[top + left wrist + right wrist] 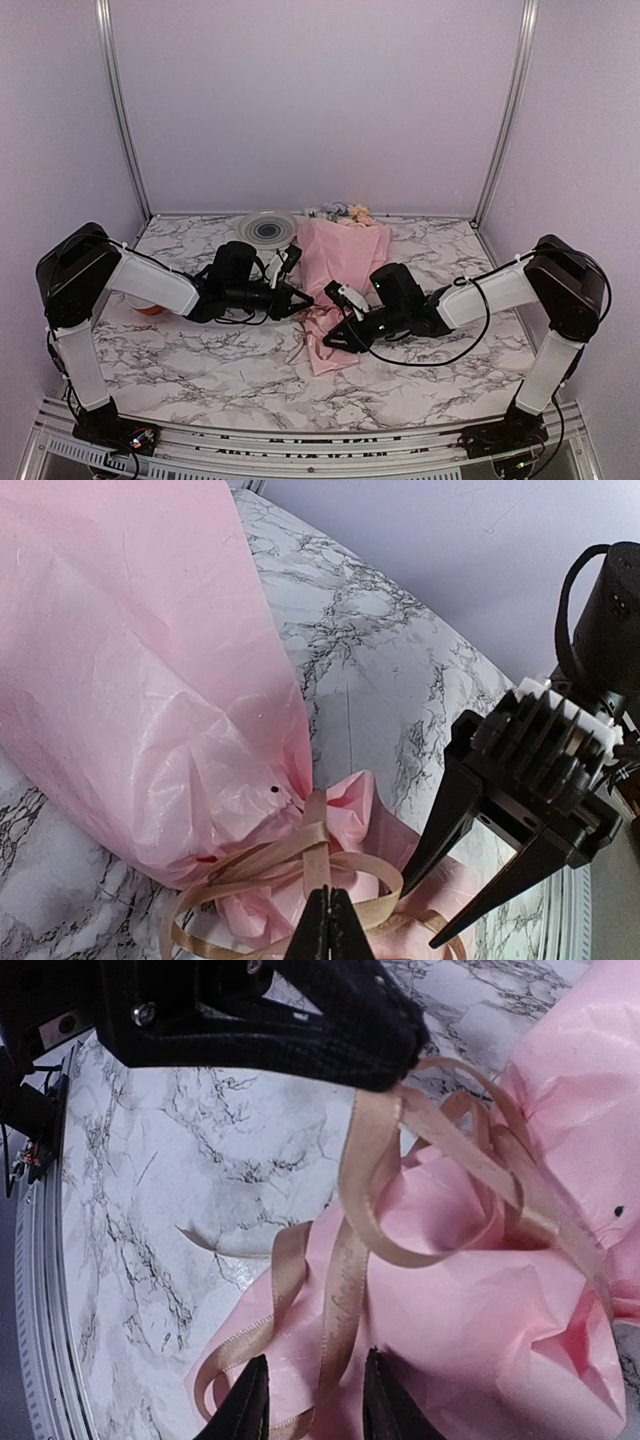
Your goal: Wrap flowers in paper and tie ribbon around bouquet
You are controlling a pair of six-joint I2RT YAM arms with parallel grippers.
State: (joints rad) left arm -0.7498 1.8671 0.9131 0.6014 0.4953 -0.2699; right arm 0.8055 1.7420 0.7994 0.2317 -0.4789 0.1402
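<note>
The bouquet [343, 262] lies on the table as a cone of pink paper [140, 680]. The flowers' blooms [345, 211] peek out at its far, wide end. Tan ribbon [322, 852] loops loosely round the narrow, crumpled end. My left gripper [328, 925] is shut on one ribbon strand, with its tip [385, 1055] seen from the right wrist pinching that strand. My right gripper [315, 1410] stands open just beside it, low over the paper tail. A ribbon strand [352, 1270] runs down between its fingers [455, 835] without being clamped.
A round grey plate [267, 228] sits at the back, left of the blooms. A small orange-red object [148, 308] lies under the left arm. The marble table [200, 370] ends in a metal rail at the near side, with walls close on three sides.
</note>
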